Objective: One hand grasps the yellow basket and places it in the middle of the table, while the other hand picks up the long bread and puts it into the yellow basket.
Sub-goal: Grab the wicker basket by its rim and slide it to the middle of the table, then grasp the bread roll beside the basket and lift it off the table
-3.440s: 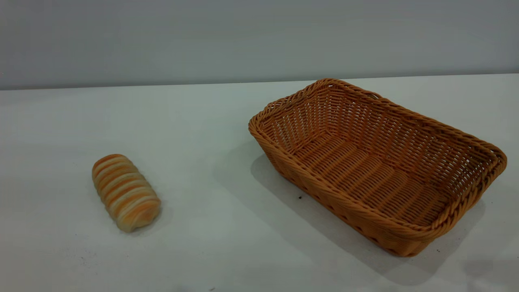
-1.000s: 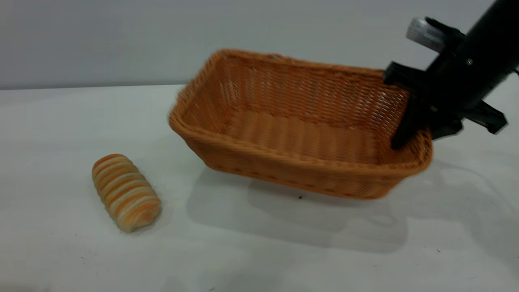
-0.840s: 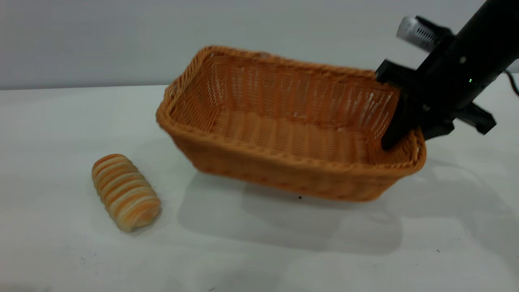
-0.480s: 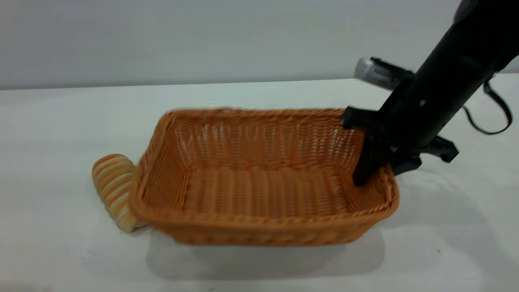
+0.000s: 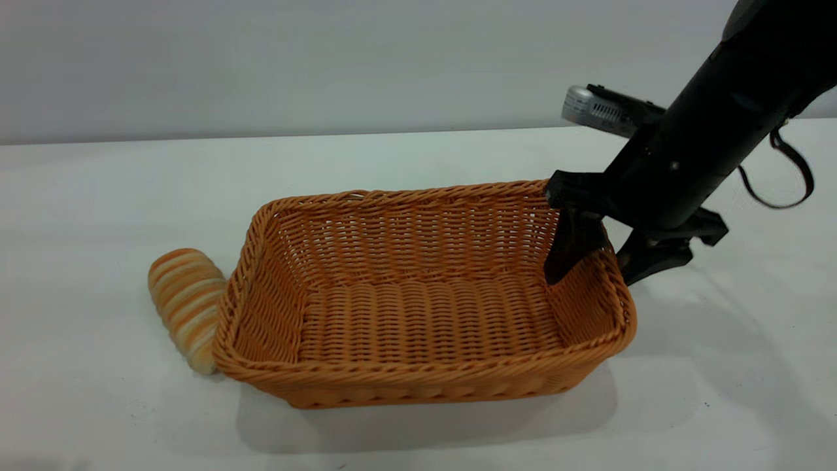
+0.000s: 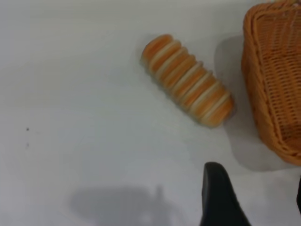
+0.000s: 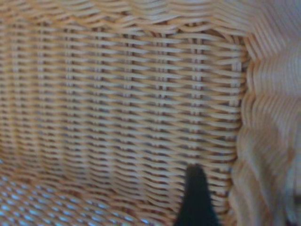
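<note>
Right gripper: I am watching the black right gripper straddling the right-hand short wall of the basket, one finger inside against the weave and the other outside. Its fingers are standing a little apart with the braided rim between them, and I cannot tell whether they are pinching the wall or just bracketing it.

Basket: the large rectangular orange-tan woven wicker basket is sitting flat on the tabletop near the middle of the scene, long side facing the near edge, with nothing inside it.

Bread: the small oblong golden-orange bread roll with cream-white crosswise stripes is lying on the tabletop at the basket's left end, partly hidden behind the rim in the exterior view. My left wrist view is showing it lying just beside the basket wall with a narrow gap of tabletop between them.

Left gripper: I am seeing only a dark fingertip of it at the edge of the left wrist view, above bare tabletop near the roll and holding nothing; I cannot tell how its fingers are set.

Tabletop: the broad plain white flat tabletop is carrying both things, and the basket is casting a shadow along its near side.
</note>
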Motion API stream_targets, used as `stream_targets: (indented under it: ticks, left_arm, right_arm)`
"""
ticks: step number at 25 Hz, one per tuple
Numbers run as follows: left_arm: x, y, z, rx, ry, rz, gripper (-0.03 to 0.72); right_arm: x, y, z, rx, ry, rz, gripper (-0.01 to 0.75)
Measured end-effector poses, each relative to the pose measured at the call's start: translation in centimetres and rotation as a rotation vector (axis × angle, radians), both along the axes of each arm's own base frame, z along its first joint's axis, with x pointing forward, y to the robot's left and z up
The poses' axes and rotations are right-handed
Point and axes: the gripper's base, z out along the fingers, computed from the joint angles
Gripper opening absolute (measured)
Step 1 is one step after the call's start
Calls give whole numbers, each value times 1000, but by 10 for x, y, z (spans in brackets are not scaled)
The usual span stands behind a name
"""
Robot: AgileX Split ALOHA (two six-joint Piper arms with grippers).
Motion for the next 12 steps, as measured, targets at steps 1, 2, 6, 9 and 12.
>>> stream_targets:
  ticks: [1, 2, 6, 9, 12]
  left_arm:
    - [1, -1, -1, -7, 9, 2, 459]
    - [2, -1, -3, -12, 20, 4, 459]
    - [13, -4, -16, -18, 96, 12, 459]
    - [25, -6, -29, -11, 142, 16, 459]
    - [38, -7, -41, -24, 151, 39, 459]
  right_arm:
    - [0, -1, 5, -17, -20, 26, 602]
    - [0, -2, 10, -35, -40, 54, 619]
    - [-3, -8, 36, -100, -98, 131, 631]
    - [-7, -11, 60, -129, -121, 156, 630]
    - [-14, -13, 82, -135, -130, 170, 627]
